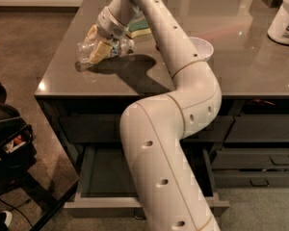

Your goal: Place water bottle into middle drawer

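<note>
Tan fingers (102, 48) on the gripper (93, 49) are pressed in on the water bottle (121, 46), one on each side, so the gripper has hold of it. The bottle lies on its side right under the gripper. Its see-through end sticks out past the fingers toward the near left corner of the grey counter (241, 76). Its end with the red and white band sticks out the other way, under the arm. The bottle looks like it is on the counter top or only just above it, and I cannot tell which. A dark shadow sits on the counter right next to the gripper, on the side facing the front edge. Just behind the gripper, farther back on the counter, is a green and yellow sponge (138, 29). The big white arm (183, 76) goes from the gripper across the counter, bends, and comes down in front of the drawers. On the other side of the arm from the gripper, a white bowl (204, 46) peeks out. Far off from the gripper, near the back right corner, stands a white tub (285, 18). Down below the gripper, under the counter edge, the middle drawer (103, 172) is pulled out wide and its dark inside shows. The arm hides part of it. The top drawer (96, 128) above it is shut. Beside these, farther from the gripper, are the other drawers (260, 159), all shut. On the floor, low and off to the side of the gripper away from the arm, is a black cart (9, 143).
</note>
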Controlling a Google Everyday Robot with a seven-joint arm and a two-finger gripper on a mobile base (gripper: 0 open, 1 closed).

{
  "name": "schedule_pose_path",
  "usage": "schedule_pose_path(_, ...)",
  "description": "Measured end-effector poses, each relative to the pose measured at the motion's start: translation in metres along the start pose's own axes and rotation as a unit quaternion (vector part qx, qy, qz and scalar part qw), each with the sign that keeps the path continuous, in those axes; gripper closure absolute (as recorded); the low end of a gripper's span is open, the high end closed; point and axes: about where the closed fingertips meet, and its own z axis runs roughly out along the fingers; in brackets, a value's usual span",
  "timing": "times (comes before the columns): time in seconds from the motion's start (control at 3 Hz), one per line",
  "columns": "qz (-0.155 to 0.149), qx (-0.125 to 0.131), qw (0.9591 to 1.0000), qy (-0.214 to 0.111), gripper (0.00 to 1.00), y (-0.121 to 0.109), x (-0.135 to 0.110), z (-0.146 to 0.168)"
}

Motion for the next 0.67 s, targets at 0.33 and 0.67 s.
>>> schedule_pose_path(0.33,0.032,-0.032,0.9953,-0.085,1.00,0.030,-0.014,-0.012)
schedule_pose_path(0.67,0.037,-0.042,0.9838,-0.170,1.00,0.064,-0.051,-0.049)
